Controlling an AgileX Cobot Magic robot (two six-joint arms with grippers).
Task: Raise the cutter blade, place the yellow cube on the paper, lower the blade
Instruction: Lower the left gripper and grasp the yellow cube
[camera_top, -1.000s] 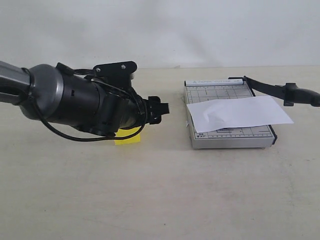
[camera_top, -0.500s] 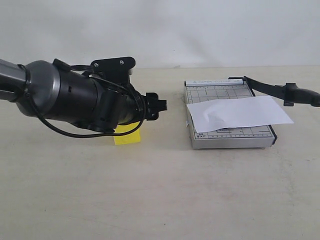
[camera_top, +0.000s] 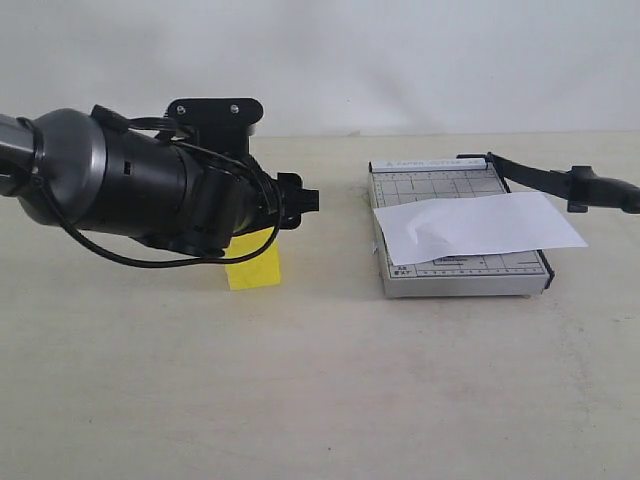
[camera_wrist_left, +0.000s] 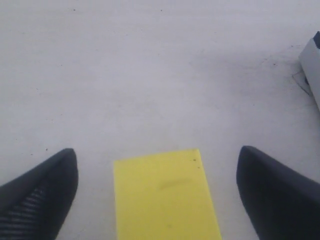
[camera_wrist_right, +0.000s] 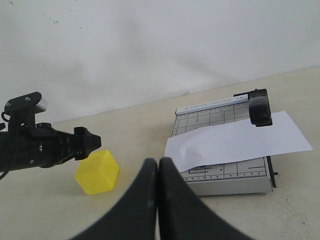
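Observation:
The yellow cube (camera_top: 253, 265) rests on the table left of the grey gridded trimmer (camera_top: 455, 272). The white paper (camera_top: 480, 225) lies across the trimmer, overhanging its right side. The cutter blade (camera_top: 545, 178) stands raised, its black handle reaching toward the right edge; in the right wrist view the handle (camera_wrist_right: 260, 107) hangs above the paper (camera_wrist_right: 235, 142). My left gripper (camera_top: 300, 200) hovers above the cube, open; the cube (camera_wrist_left: 162, 195) shows between its fingers (camera_wrist_left: 45, 190) without touching them. My right gripper (camera_wrist_right: 158, 162) is shut on nothing, in front of the trimmer (camera_wrist_right: 225, 185) and the cube (camera_wrist_right: 97, 172).
The thick black left arm (camera_top: 130, 190) with a looping cable hangs over the table's left part and hides some of the cube. A white wall (camera_top: 400, 60) closes the back. A corner of the trimmer (camera_wrist_left: 312, 70) shows at the left wrist view's edge.
The left arm has risen and drawn back to the left, so more of the yellow cube shows. The blade, paper and cube have not moved.

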